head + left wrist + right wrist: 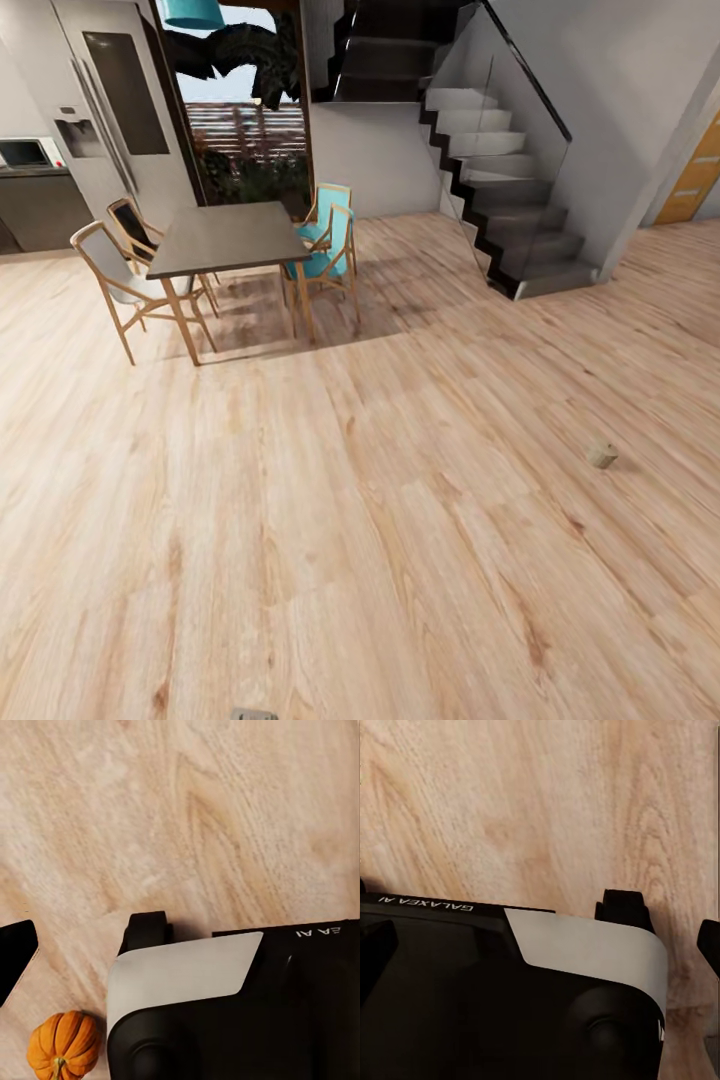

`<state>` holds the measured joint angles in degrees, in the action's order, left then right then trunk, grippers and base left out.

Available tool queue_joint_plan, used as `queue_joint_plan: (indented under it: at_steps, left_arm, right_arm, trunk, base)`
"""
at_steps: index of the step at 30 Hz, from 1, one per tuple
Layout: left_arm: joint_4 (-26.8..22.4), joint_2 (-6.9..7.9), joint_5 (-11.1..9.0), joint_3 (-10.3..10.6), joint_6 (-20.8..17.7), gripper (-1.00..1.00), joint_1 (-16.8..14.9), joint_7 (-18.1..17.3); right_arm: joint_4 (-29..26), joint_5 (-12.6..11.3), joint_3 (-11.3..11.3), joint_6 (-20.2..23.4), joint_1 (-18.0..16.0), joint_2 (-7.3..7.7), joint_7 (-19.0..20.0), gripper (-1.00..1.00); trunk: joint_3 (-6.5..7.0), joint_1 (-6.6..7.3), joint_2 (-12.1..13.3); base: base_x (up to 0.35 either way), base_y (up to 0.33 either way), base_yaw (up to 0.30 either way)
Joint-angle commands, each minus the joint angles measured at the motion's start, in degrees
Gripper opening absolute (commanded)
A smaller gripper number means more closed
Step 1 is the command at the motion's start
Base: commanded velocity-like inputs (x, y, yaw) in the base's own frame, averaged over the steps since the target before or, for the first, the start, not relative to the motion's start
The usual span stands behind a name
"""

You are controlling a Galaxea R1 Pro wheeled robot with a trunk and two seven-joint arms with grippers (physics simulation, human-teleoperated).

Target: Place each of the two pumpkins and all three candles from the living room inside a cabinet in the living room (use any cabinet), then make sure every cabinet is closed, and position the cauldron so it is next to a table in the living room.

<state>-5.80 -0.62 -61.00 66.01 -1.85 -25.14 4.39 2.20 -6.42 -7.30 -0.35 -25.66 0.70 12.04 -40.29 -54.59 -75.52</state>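
We see one candle (pixel 601 455) alone on the wood floor (pixel 350 520), well apart from the dining table (pixel 228 238) and the stairs (pixel 500 190); it is too small to tell whether it stands upright. In the left wrist view a pumpkin (pixel 64 1045) sits on the floor just beside the robot's base (pixel 225 1012), partly cut off by the frame, its stem toward the camera. We cannot tell how either gripper's fingers stand.
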Motion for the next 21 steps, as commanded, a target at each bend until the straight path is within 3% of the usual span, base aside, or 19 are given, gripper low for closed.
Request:
queue_joint_plan:
  at_steps: [1,13,21]
  left_arm:
    - [0.0,0.0,0.0,0.0,0.0,1.0,0.0,0.0]
    - [0.0,0.0,0.0,0.0,0.0,1.0,0.0,0.0]
    - [0.0,0.0,0.0,0.0,0.0,1.0,0.0,0.0]
  right_arm:
    - [0.0,0.0,0.0,0.0,0.0,0.0,0.0,1.0]
    - [0.0,0.0,0.0,0.1,0.0,-0.14,0.0,1.0]
    - [0.0,-0.2,0.0,0.0,0.0,0.0,0.1,1.0]
  trunk:
    - [0.0,0.0,0.0]
    - [0.0,0.0,0.0]
    - [0.0,0.0,0.0]
  base:
    - [0.324,0.0,0.0]
    - [0.325,0.0,-0.003]
    - [0.328,0.0,-0.241]
